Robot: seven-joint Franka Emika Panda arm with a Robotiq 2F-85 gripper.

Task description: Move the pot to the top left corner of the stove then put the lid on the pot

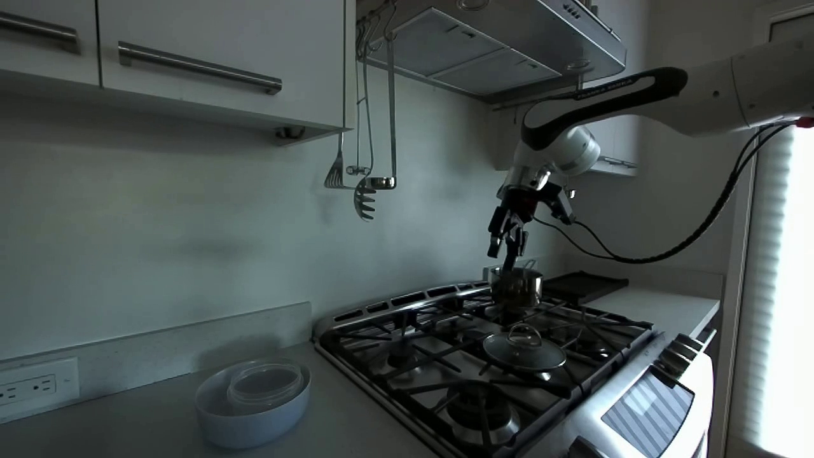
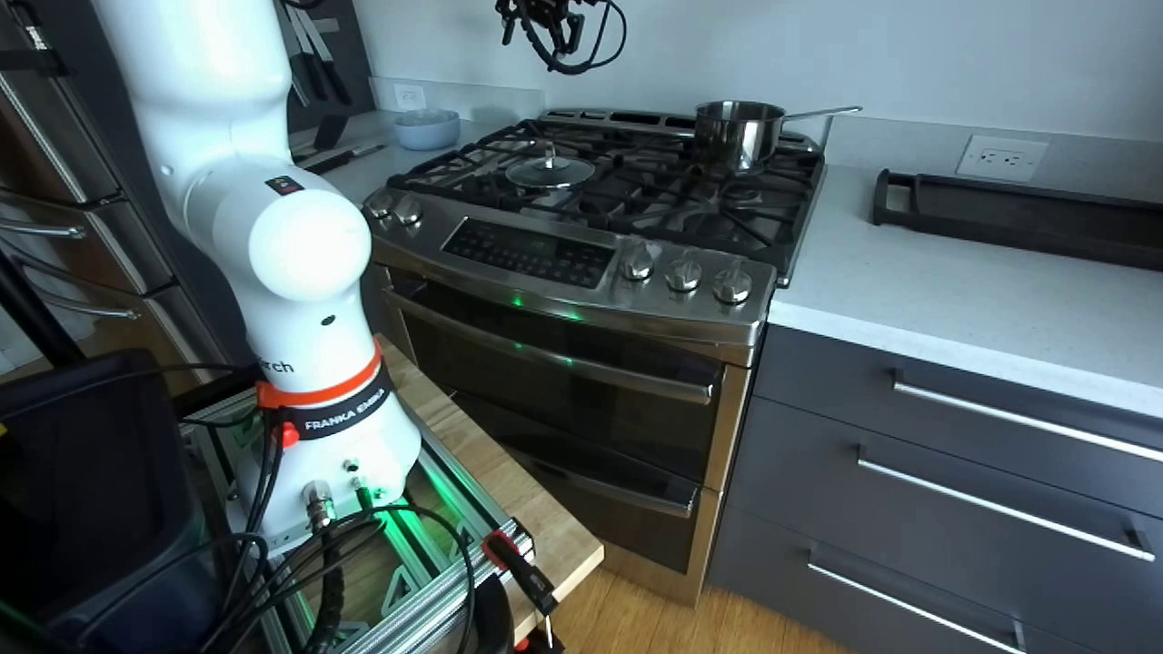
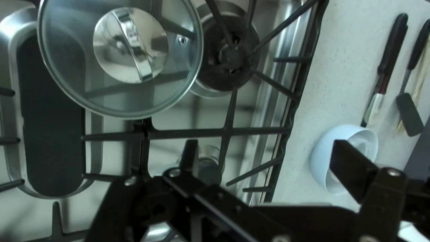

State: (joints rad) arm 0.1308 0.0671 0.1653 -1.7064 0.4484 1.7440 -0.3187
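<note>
Facing stove front: pot sits at back right, near rear and right edges. Lid lies well apart, stove front, left of centre; open grates between. Bowl on bench just beside stove's left edge. Jaws spread wide, above stove. Black band on arm reads FRANKA EMIKA.

Counter white; pale wall rises behind its back edge. Dark grey drawers sit under its front edge, wood floor below front left corner. White cabinets hang on wall. Window bright; room dim.
</note>
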